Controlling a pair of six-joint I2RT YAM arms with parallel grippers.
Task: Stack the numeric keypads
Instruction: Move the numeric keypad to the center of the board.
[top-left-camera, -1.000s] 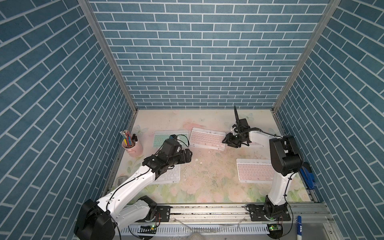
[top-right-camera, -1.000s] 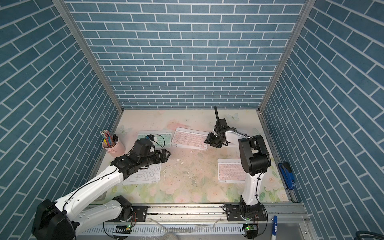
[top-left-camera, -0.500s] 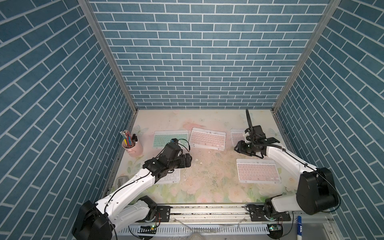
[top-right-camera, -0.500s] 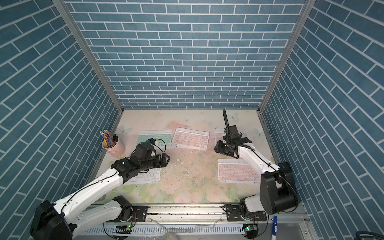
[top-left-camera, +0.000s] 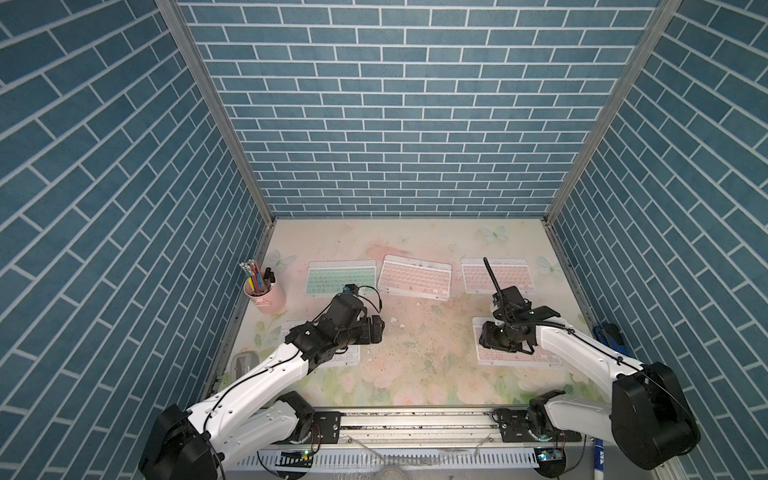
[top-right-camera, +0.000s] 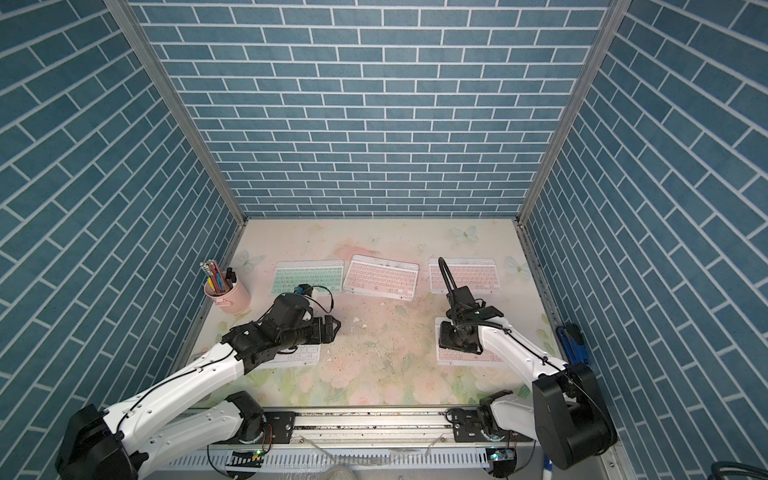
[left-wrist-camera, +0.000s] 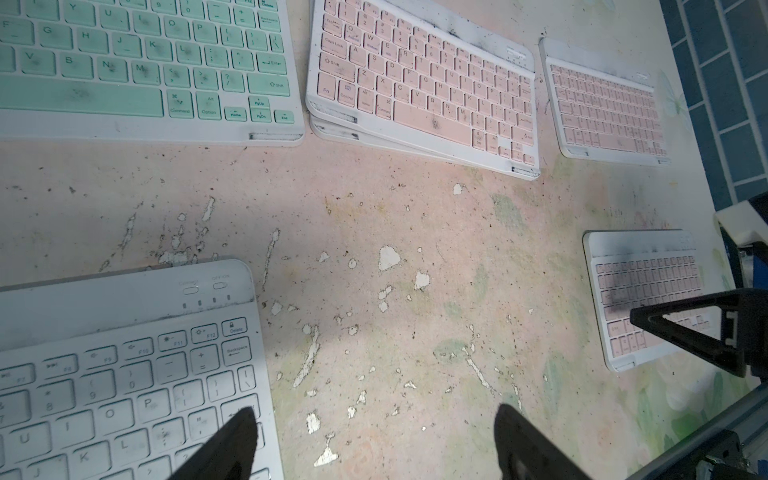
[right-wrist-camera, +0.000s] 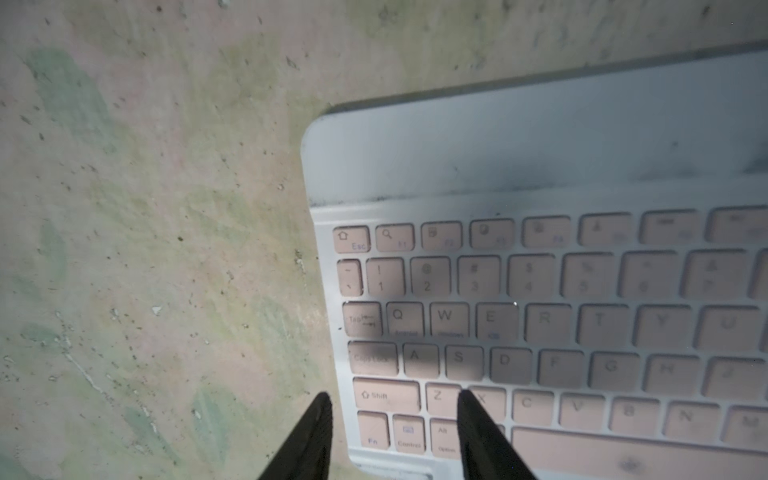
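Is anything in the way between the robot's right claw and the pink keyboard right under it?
Nothing visible is. The right gripper hangs open over one end of the near pink keyboard, one finger above its keys, the other above bare table.

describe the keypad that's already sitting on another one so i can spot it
Look along the back wall, where three keypads lie in a row. The middle keypad is pink, between the green keypad and a plain pink keypad. It alone lies skewed, with another white frame showing beneath it.
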